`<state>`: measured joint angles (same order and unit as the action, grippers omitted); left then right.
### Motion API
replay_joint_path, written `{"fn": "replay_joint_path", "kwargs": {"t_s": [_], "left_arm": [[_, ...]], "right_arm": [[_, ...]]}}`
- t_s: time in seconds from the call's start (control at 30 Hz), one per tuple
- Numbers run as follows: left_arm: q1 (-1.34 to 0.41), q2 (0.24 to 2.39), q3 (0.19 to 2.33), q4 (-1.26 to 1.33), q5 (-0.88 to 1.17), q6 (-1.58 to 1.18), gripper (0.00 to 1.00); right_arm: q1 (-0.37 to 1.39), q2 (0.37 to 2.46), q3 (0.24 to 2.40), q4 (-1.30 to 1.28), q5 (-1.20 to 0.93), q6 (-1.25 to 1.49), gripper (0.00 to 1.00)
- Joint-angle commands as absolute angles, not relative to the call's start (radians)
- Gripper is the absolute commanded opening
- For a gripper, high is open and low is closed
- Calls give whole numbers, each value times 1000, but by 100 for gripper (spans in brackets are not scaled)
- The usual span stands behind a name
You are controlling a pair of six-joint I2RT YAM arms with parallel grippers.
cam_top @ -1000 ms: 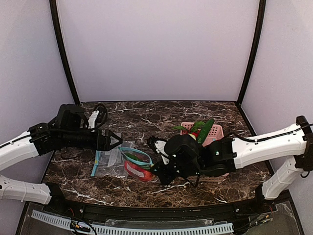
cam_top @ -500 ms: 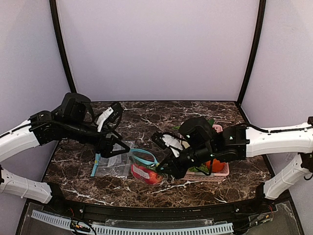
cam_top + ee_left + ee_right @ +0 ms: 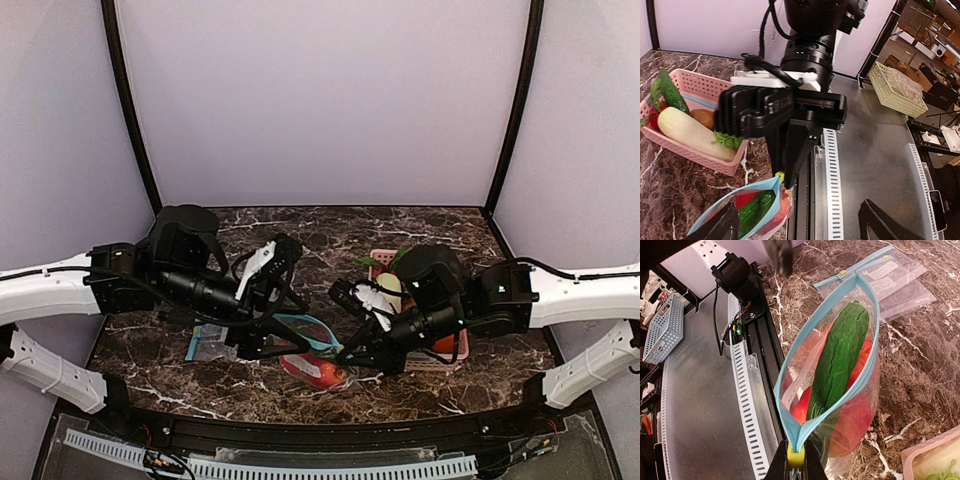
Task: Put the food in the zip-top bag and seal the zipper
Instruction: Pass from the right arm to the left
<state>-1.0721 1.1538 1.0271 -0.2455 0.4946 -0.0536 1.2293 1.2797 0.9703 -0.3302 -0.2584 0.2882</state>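
The zip-top bag (image 3: 840,390) hangs with its mouth open and holds the dark green cucumber (image 3: 837,360) and the red fruits (image 3: 855,420). Its light blue zipper (image 3: 785,385) rings the mouth. My right gripper (image 3: 795,460) is shut on the yellow slider at one end of the zipper and holds that corner up. It also shows in the top view (image 3: 352,358). My left gripper (image 3: 800,227) is open wide, facing the right gripper. The bag (image 3: 747,207) lies by its left finger. In the top view the left gripper (image 3: 283,338) is over the bag (image 3: 312,355).
A pink basket (image 3: 700,155) to the right of the bag holds a long white radish (image 3: 690,132), lettuce and another green vegetable (image 3: 671,91). Spare clear bags (image 3: 892,282) lie flat on the marble left of the open bag. The table's front rail (image 3: 752,405) runs close below the bag.
My left arm has swung right, from the spare bags to the open bag. My right gripper has shifted right, and the bag's mouth has moved with it.
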Motion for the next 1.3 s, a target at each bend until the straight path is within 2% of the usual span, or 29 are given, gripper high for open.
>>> {"fn": "replay_joint_path", "kwargs": {"t_s": [0.0, 0.13, 0.37, 0.5, 0.67, 0.77, 0.93, 1.03, 1.27], "left_arm": [[-1123, 1205, 1033, -188, 497, -24, 83], [-1130, 1246, 1027, -192, 498, -8, 82], [-1131, 1291, 1024, -194, 508, 31, 74], [-1131, 1303, 1017, -200, 493, 64, 75], [-1128, 1333, 1014, -205, 516, 90, 83], [-1123, 1347, 1009, -192, 554, 89, 82], [-1108, 1369, 1004, -177, 602, 67, 63], [-1103, 1383, 1001, -174, 619, 58, 60], [-1100, 1401, 1003, -169, 666, 34, 39]], "right_arm": [[1225, 1226, 930, -270, -286, 280, 0], [1226, 1213, 915, -259, -310, 279, 0], [1224, 1207, 905, -259, -354, 275, 0], [1225, 1210, 907, -258, -393, 269, 0], [1225, 1215, 908, -258, -433, 264, 0], [1225, 1213, 908, -259, -439, 260, 0], [1225, 1211, 910, -260, -448, 253, 0], [1225, 1213, 912, -261, -465, 247, 0], [1225, 1199, 908, -277, -429, 241, 0]]}}
